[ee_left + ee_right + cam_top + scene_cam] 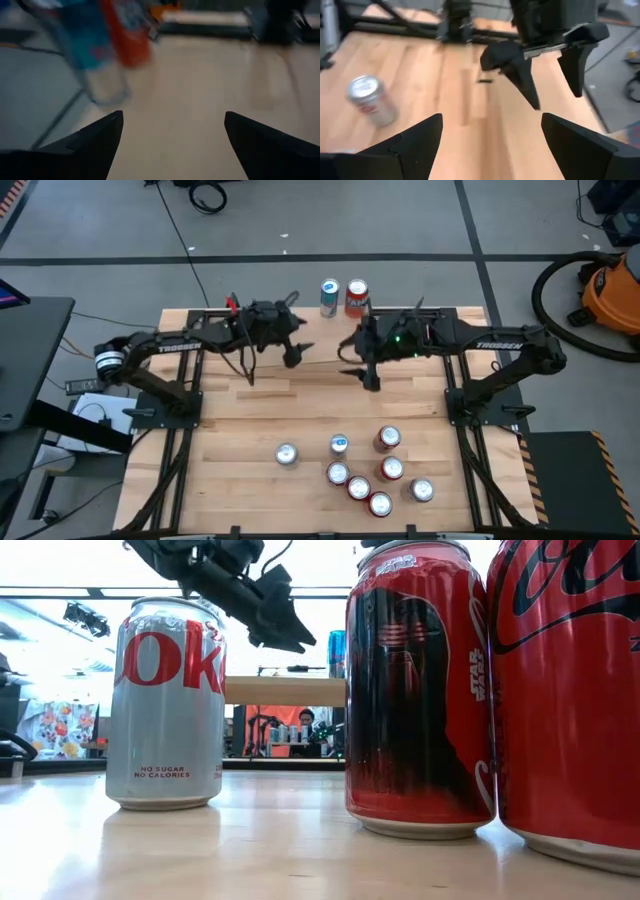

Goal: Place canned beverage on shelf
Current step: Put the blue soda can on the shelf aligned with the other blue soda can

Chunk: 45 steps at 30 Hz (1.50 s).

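Two cans, a blue-and-white one [328, 297] and a red one [357, 297], stand upright on the far edge of the light-wood shelf [320, 332], which also shows in the low view [285, 690]. My left gripper [294, 353] is open and empty above the shelf, a little to the near left of those cans; in its wrist view [172, 132] they show blurred ahead [95, 45]. My right gripper [366, 370] is open and empty above the table's middle [490, 140]. Several more cans [360, 470] stand upright near the table's front edge.
A silver can [287, 454] stands apart to the left of the front group and also shows in the right wrist view [370, 105]. In the low view a silver Coke can [165, 705] and two red cans [420, 690] stand close to the camera. An orange vacuum [610, 285] stands on the floor.
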Tool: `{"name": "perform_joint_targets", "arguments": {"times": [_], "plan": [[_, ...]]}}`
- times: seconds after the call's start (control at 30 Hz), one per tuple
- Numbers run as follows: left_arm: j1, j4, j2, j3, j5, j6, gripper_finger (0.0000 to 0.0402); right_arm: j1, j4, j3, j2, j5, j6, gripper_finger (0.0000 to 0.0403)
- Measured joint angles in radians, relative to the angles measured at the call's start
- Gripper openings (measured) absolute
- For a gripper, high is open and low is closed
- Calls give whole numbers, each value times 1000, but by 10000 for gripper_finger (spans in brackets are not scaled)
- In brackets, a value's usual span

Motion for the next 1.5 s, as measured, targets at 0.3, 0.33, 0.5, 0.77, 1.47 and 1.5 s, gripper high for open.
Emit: {"name": "perform_joint_targets", "arguments": {"times": [0.3, 0.33, 0.5, 0.77, 1.47, 1.5], "plan": [[-226, -89, 0, -1, 3, -9, 359, 108, -31, -95, -13, 153, 67, 350], [-248, -90, 2, -1, 4, -9, 359, 115, -17, -116, -15, 153, 75, 350], [-345, -91, 2, -1, 5, -26, 359, 149, 4, -191, -24, 260, 153, 349], [-470, -112, 11, 27, 4, -173, 359, 229, -17, -234, -24, 457, 271, 349], [-620, -412, 396, 514, 44, -199, 359, 322, 214, -526, -398, 629, 271, 349], [-627, -412, 408, 525, 32, -199, 359, 323, 246, -541, -415, 628, 261, 349]]}}
